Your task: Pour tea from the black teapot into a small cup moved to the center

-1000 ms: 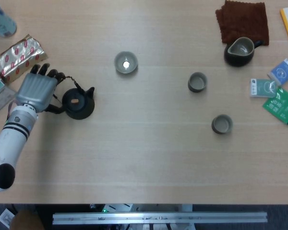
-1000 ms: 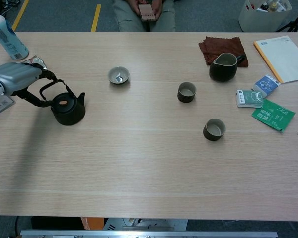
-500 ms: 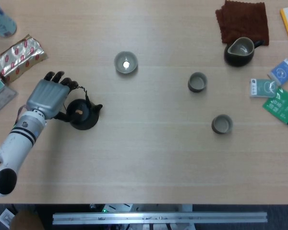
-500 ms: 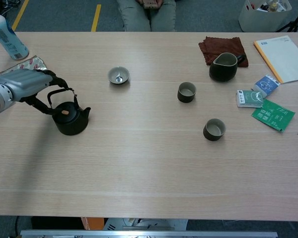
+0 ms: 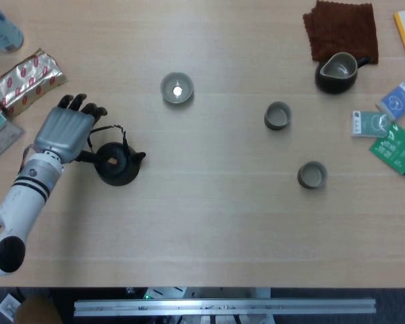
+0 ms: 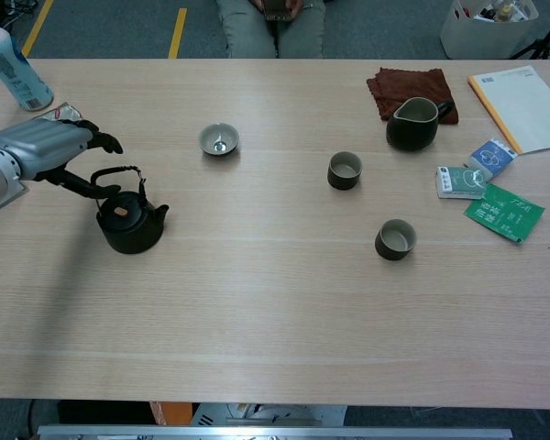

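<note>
Teapot [image 5: 116, 164] down, robot hand [image 5: 66, 130] released

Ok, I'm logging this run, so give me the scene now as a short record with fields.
teapot: black teapot upright on table, left side, spout toward centre
left hand: left hand beside the teapot's handle, fingers spread, apparently not gripping
right hand: not in view
cups: two small dark cups right of centre, neither at centre
bowl: pale bowl behind the teapot
pitcher: dark pitcher by brown cloth
</note>
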`<action>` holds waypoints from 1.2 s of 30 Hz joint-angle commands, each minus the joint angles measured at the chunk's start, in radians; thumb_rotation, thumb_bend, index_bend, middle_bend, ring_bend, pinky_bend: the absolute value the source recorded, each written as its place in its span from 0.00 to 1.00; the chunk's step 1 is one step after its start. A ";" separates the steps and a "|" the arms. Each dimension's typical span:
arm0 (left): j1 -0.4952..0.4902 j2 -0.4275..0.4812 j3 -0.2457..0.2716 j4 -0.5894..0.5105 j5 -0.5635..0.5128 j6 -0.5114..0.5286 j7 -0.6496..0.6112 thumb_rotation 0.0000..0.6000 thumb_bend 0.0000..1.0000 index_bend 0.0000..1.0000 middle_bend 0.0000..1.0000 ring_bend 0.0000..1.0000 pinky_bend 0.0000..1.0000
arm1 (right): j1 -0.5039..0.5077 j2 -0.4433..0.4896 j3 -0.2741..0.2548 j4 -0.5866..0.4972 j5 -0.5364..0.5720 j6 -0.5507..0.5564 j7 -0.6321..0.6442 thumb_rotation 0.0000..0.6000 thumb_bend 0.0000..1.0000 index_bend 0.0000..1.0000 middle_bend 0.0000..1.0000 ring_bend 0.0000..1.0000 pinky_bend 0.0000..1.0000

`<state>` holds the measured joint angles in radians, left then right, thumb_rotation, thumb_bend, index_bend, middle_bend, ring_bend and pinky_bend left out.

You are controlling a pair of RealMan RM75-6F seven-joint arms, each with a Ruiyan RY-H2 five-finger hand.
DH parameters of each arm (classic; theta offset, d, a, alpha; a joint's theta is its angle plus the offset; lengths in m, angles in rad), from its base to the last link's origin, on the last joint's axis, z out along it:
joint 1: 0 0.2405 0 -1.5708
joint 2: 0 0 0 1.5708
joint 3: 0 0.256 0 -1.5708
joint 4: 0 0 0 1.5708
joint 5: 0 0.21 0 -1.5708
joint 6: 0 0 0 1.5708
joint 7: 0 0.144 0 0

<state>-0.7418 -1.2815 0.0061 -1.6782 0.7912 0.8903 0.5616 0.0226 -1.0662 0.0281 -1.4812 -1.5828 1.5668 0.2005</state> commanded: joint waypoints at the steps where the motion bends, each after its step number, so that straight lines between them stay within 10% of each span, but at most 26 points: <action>1: -0.019 -0.012 -0.004 0.013 -0.058 -0.021 0.010 0.22 0.21 0.17 0.20 0.05 0.08 | -0.003 -0.003 0.000 0.007 0.002 0.001 0.007 1.00 0.12 0.34 0.32 0.20 0.22; 8: -0.041 -0.024 -0.004 0.004 -0.094 -0.015 0.023 0.01 0.17 0.26 0.30 0.10 0.08 | -0.004 -0.009 0.000 0.023 0.006 -0.001 0.021 1.00 0.12 0.34 0.32 0.20 0.22; 36: -0.060 -0.010 0.031 -0.105 -0.059 0.013 0.001 0.00 0.17 0.27 0.36 0.13 0.08 | -0.003 -0.020 0.002 0.052 0.006 -0.006 0.051 1.00 0.12 0.34 0.32 0.20 0.22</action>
<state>-0.8062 -1.3008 0.0328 -1.7685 0.7231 0.8934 0.5645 0.0198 -1.0865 0.0298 -1.4287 -1.5771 1.5611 0.2521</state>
